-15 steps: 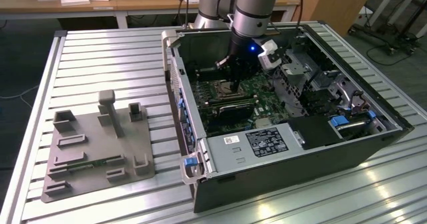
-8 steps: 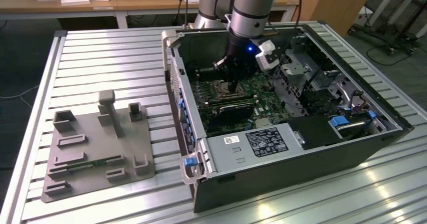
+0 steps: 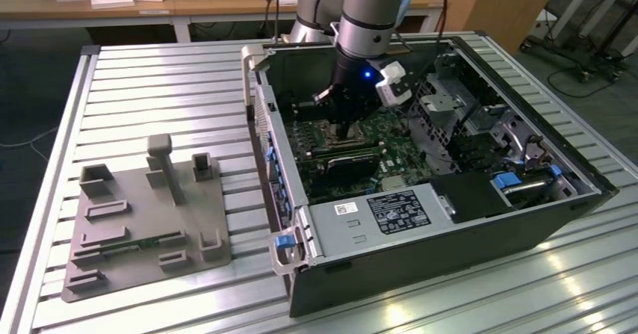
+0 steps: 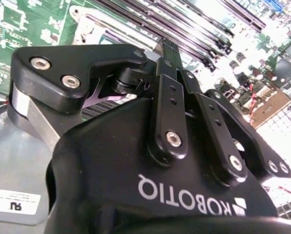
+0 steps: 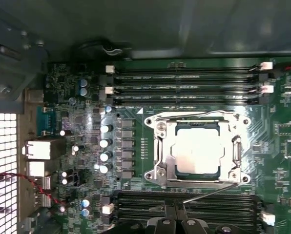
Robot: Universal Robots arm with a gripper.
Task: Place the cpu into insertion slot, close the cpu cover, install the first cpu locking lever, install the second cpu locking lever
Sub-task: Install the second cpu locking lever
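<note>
The arm (image 3: pixel 367 5) reaches straight down, its pincer (image 3: pixel 346 131) with fingers (image 4: pixel 171 87) pressed together.

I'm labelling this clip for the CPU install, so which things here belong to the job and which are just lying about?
Job:
gripper, low over the motherboard
cpu, seated in the insertion slot
cpu cover, down around the chip
locking lever, thin wire beside the socket

Lying about:
grey fixture tray on the table
memory slots
drive cage

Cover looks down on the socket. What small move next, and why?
Probably nudge the tool down onto the loose lever and press it toward its catch: the cpu sits seated, the cpu cover lies flat over it, but this lever angles away from the frame.
</note>
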